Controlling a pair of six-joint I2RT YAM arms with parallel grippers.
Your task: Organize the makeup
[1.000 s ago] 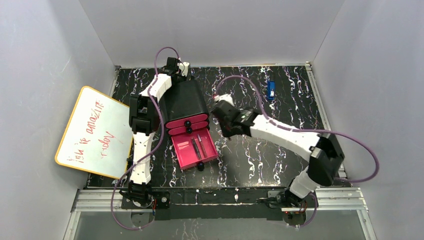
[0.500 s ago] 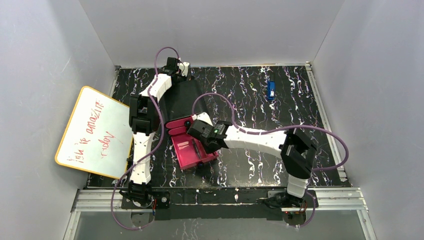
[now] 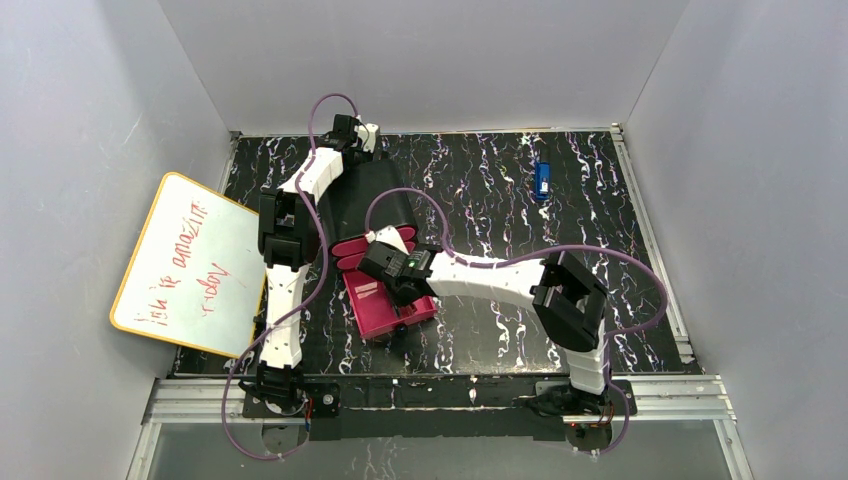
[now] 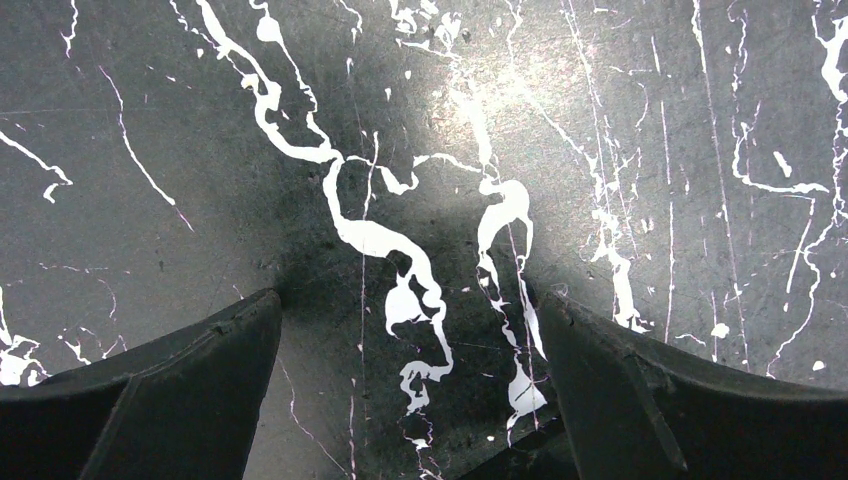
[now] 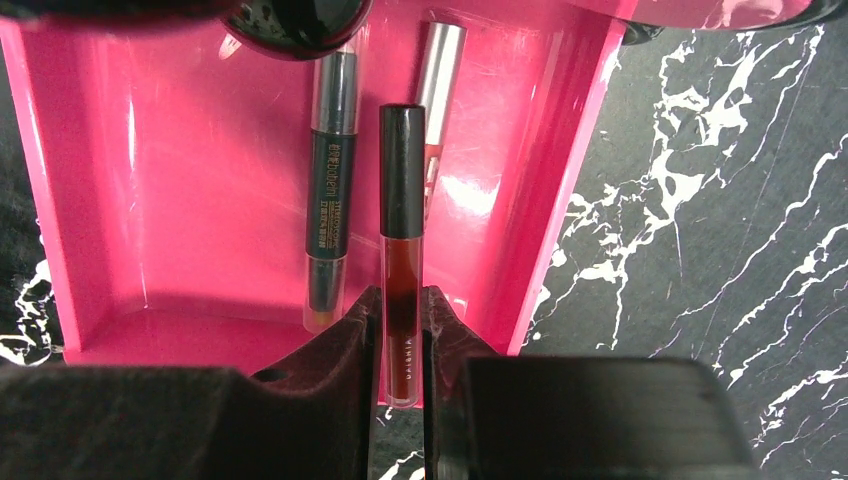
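- Starting at your far left, a whiteboard (image 3: 186, 264) with red writing leans at the worktop's (image 3: 500, 330) edge, against the side wall.
- Your left arm reaches to the back of the worktop, behind the black box (image 3: 372, 200).
- The left hand (image 4: 410, 310) is spread wide with nothing between its fingers (image 4: 180, 385). In the wrist view you see only black, white-veined worktop under it.
- The black box stands just right of that arm. Its upper pink drawers are pushed in, and one black knob (image 5: 295, 15) shows at the top of the right wrist view.
- The lowest pink drawer (image 3: 372, 318) is pulled out toward you, and the right hand is over it.
- A black stick (image 5: 328, 200) lies lengthwise in the drawer, left of the middle.
- Your right hand (image 5: 401, 305) is pinched narrow on a dark-red tube (image 5: 402, 190) with a black cap, gripping it near its lower end.
- The tube points into the drawer, parallel to the black stick and just right of it. You cannot tell whether it touches the drawer floor.
- A silver-capped stick (image 5: 438, 70) lies just right of the tube, near the drawer's right wall.
- The right arm stretches leftward across the worktop from its base to the drawer.
- A small blue object (image 3: 542, 180) lies alone toward the far right of the worktop, well apart from both hands.
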